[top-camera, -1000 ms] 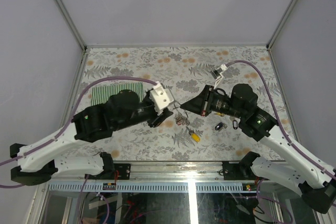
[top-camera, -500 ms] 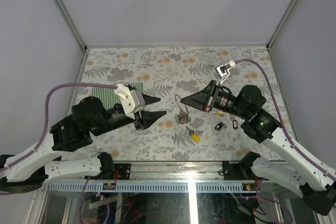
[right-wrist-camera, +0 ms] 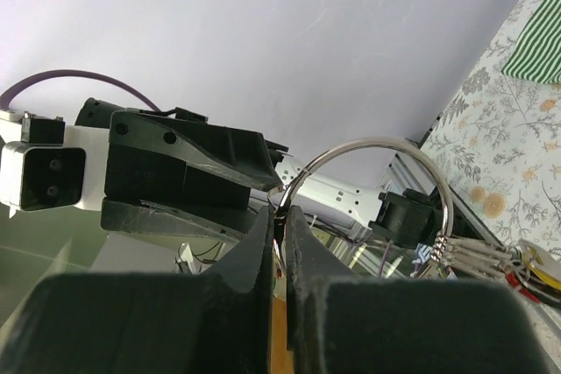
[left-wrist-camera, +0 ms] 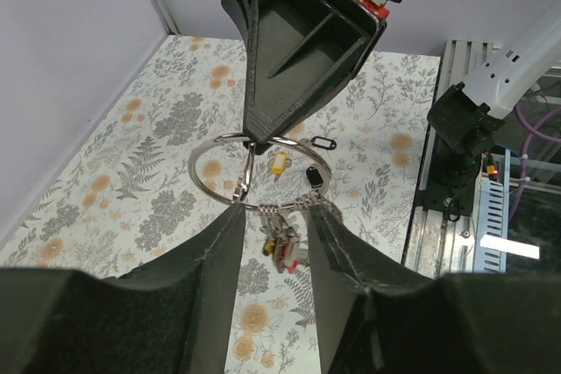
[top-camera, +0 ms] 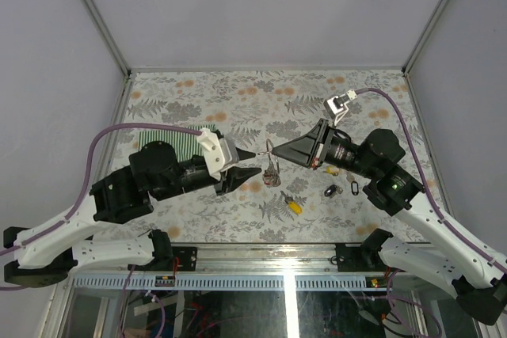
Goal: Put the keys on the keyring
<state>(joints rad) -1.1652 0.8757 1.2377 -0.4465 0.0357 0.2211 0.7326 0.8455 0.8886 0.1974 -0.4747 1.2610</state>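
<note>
- The floral tabletop [top-camera: 238, 93] carries both arms at its near edge.
- The left arm [top-camera: 150, 180] reaches further toward the middle than half a second ago and still covers part of the green striped cloth [top-camera: 188, 142].
- The right hand [right-wrist-camera: 280, 216] sits where it was, lifted above the tabletop, with its fingers pressed together on the wire of the keyring [right-wrist-camera: 374, 140].
- The left hand [left-wrist-camera: 279, 209] is spread. Its tips have closed in from well apart to just beside the near edge of the ring, one on each side of the spot where the keys hang. I cannot tell whether they touch the wire.
- The keyring is held in the air between the two hands, steeply tilted, as before.
- The bunch of keys [left-wrist-camera: 280, 243] is already threaded on and dangles under the ring, showing red and yellow.
- A yellow-headed key [top-camera: 291, 204] lies loose on the tabletop near the front, unmoved.
- The small black oval loop [top-camera: 353, 187] lies to the right of it, under the right arm.
</note>
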